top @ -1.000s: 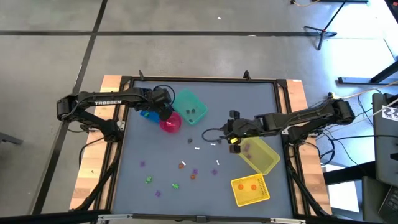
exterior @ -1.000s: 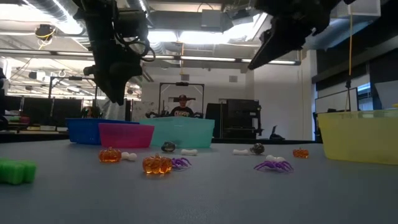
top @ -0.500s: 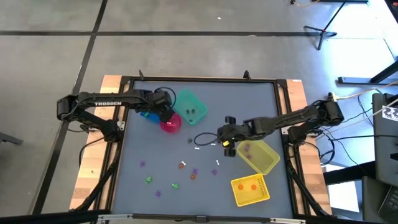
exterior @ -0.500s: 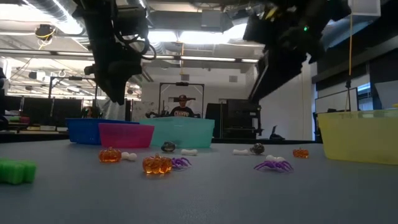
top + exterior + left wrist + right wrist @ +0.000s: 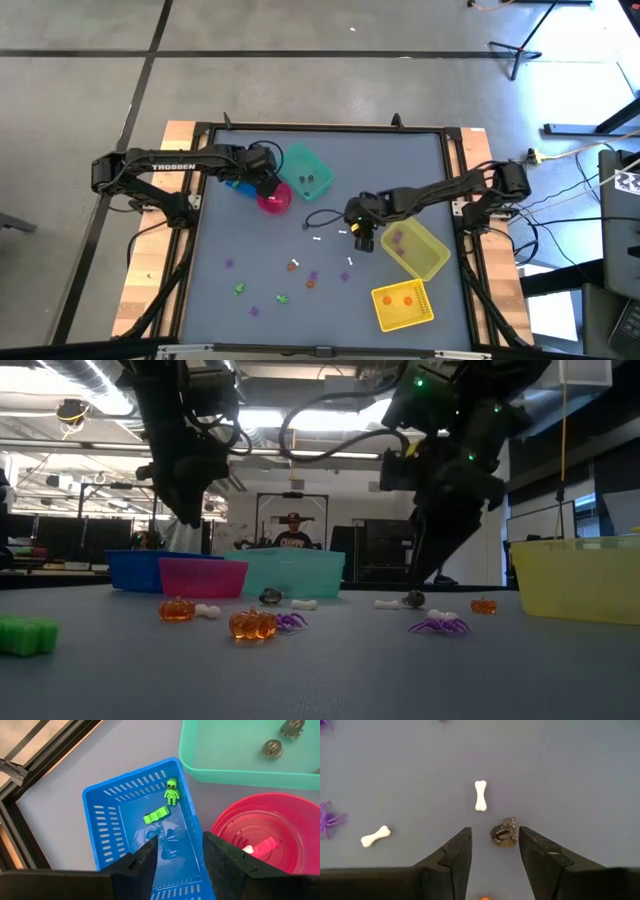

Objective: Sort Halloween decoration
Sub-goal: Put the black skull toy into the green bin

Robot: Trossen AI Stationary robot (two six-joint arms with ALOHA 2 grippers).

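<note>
Looking down from the high view, the right gripper [image 5: 362, 240] now sits left of the yellow bin [image 5: 420, 250] near the frame's centre, farther left and lower than a second ago, when it hung beside that bin's upper corner. The left gripper [image 5: 268, 185] has not shifted; it stays over the blue bin [image 5: 238, 186], by the pink bowl [image 5: 275, 199] and teal bin [image 5: 306, 172]. Loose trinkets [image 5: 300, 272] lie scattered across the lower middle of the table [image 5: 400, 160]; a second yellow basket [image 5: 402, 306] sits at lower right.

At table height, the right gripper [image 5: 424, 575] has come down from the top of the frame to just above a grey trinket [image 5: 414, 599] right of centre, with an orange pumpkin [image 5: 252, 624] and purple spider [image 5: 440, 626] nearer the camera.

From the left wrist, its fingers [image 5: 145, 862] stand apart, holding nothing, over the blue bin [image 5: 107, 827], which holds a green skeleton [image 5: 172, 790] and a green block [image 5: 156, 814].

From the right wrist, its fingers [image 5: 455, 852] are spread apart, the grey trinket [image 5: 503, 832] lying between their tips, untouched, with a white bone [image 5: 480, 795] just beyond.
</note>
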